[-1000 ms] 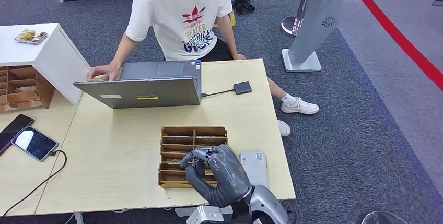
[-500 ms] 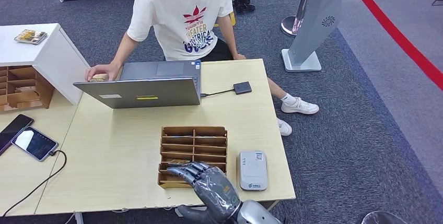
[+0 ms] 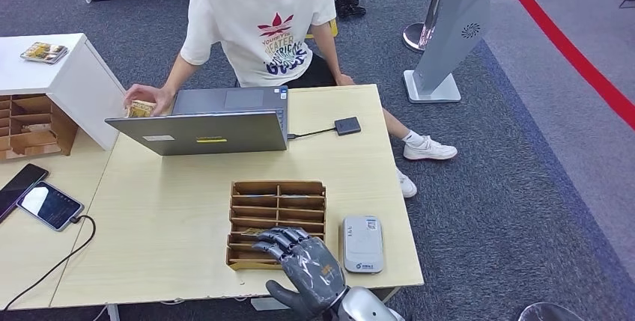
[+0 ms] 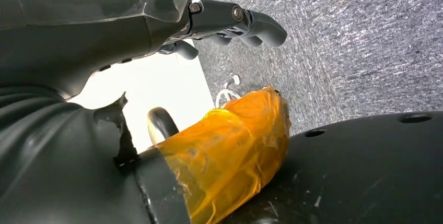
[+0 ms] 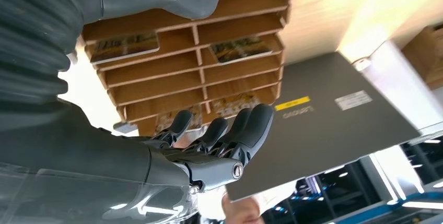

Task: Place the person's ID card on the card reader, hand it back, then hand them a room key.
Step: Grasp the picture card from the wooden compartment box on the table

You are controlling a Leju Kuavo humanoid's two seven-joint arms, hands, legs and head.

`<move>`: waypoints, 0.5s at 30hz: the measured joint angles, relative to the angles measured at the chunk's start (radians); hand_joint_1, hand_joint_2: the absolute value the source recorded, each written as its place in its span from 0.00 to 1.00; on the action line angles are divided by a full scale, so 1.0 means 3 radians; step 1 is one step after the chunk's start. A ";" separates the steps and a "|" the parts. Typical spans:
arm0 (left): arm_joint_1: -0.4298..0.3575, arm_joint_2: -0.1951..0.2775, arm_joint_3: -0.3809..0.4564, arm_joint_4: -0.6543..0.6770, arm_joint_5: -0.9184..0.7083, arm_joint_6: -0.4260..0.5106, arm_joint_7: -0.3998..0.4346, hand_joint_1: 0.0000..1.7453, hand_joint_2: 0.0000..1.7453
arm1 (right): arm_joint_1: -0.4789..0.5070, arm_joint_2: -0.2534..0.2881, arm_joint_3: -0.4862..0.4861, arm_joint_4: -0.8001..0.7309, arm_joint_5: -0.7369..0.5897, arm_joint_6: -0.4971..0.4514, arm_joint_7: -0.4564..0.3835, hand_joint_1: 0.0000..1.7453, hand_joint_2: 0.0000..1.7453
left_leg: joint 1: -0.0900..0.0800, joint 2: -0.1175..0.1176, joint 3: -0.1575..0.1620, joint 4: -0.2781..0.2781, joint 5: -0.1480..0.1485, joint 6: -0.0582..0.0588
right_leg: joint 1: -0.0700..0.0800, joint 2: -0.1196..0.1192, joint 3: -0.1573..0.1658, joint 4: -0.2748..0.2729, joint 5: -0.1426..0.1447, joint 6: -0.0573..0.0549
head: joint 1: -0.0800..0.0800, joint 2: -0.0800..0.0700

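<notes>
My right hand [image 3: 308, 270] hung over the near edge of the tabletop [image 3: 172, 216], above the near rows of the wooden card rack [image 3: 276, 221], fingers spread and holding nothing. The grey card reader [image 3: 363, 243] lay just beside the rack toward the right edge. Room key cards [image 5: 242, 48] sat in rack slots. My left hand [image 4: 230, 23] hung over carpet, fingers extended, nothing held. At the far left corner, the person's hand [image 3: 150, 98] held a card [image 3: 140, 108] beside the laptop [image 3: 206, 130].

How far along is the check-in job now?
Late stage, it seems. The card reader lies bare and the person's hand holds a card, perhaps the returned ID. The right robot hand hovers empty over the key rack. Left: hand over a key.
</notes>
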 joint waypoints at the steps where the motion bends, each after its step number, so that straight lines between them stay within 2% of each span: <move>1: 0.0001 0.0001 0.0000 0.0000 0.0003 0.0000 0.0000 0.00 0.00 | -0.0006 0.0001 -0.0003 0.0010 0.0024 -0.0031 0.0033 0.35 1.00 | 0.0000 0.0000 0.0000 0.0000 0.0000 0.0000 | 0.0000 0.0000 0.0000 0.0000 0.0000 0.0000 | 0.0000 0.0000; 8: 0.0016 0.0005 -0.0003 0.0000 0.0038 -0.0002 0.0001 0.00 0.00 | -0.0005 0.0004 -0.0123 0.0020 0.0225 -0.0224 0.0285 0.34 1.00 | 0.0000 0.0000 0.0000 0.0000 0.0000 0.0000 | 0.0000 0.0000 0.0000 0.0000 0.0000 0.0000 | 0.0000 0.0000; 15: 0.0022 0.0008 -0.0005 0.0000 0.0046 -0.0008 0.0006 0.00 0.00 | 0.0010 0.0005 -0.0231 0.0016 0.0343 -0.0270 0.0402 0.33 1.00 | 0.0000 0.0000 0.0000 0.0000 0.0000 0.0000 | 0.0000 0.0000 0.0000 0.0000 0.0000 0.0000 | 0.0000 0.0000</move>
